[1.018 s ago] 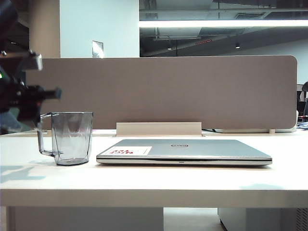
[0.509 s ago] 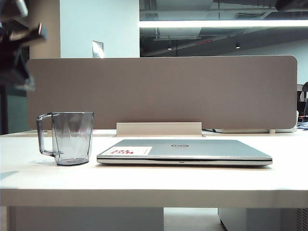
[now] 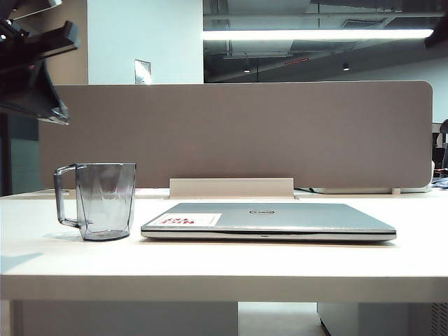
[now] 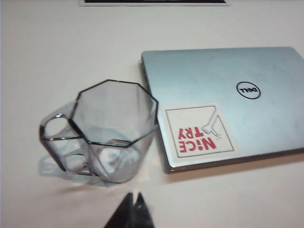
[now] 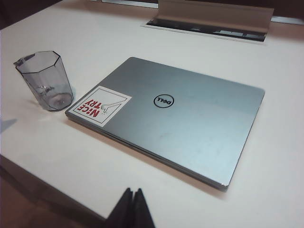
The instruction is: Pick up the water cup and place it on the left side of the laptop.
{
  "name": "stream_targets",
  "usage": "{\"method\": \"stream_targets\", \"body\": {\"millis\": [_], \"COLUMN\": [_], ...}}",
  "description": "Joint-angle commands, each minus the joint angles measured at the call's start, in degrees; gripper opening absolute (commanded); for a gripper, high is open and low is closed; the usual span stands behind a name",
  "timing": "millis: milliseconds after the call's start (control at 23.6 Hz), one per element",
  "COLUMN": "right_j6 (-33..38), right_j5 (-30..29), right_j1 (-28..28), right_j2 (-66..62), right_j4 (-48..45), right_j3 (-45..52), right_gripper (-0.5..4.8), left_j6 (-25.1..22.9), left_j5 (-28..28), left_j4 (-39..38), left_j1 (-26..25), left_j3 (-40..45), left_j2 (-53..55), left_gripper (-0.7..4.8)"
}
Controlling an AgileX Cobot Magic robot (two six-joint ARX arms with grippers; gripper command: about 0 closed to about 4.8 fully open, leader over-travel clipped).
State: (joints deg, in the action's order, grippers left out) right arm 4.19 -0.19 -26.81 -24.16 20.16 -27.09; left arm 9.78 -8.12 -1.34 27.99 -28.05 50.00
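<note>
The water cup (image 3: pixel 102 201) stands upright on the white table (image 3: pixel 224 262) at the left of the exterior view, just beside the left edge of the closed laptop (image 3: pixel 269 221) but apart from it, its handle turned away from the laptop; the laptop lies flat in the middle of the frame, its white sticker (image 3: pixel 190 219) with red letters at the corner nearest the cup; a beige partition (image 3: pixel 238 133) rises behind both. The left gripper (image 4: pixel 133 203) hangs in the upper left of the exterior view, above the cup and clear of it, its fingertips pressed together on nothing; the right gripper (image 5: pixel 132 199) hovers above the table's near edge, out to the right of the laptop, its fingertips likewise together and empty.
</note>
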Motion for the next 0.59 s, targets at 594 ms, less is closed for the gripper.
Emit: {"method": "stream_targets", "body": {"millis": [594], "right_j6": [1.99], "right_j5": [0.17], "right_j1": [0.02], "right_j2": [1.57], "right_j4": [-6.75], "right_j3": [11.5], "right_gripper": [-0.08], "left_j6": [0.39], "left_j5": [11.52], "left_j4": [6.23], "left_j1": [0.33], "left_j3": [9.38], "left_j2": [-3.82], "left_gripper": [-0.06]}}
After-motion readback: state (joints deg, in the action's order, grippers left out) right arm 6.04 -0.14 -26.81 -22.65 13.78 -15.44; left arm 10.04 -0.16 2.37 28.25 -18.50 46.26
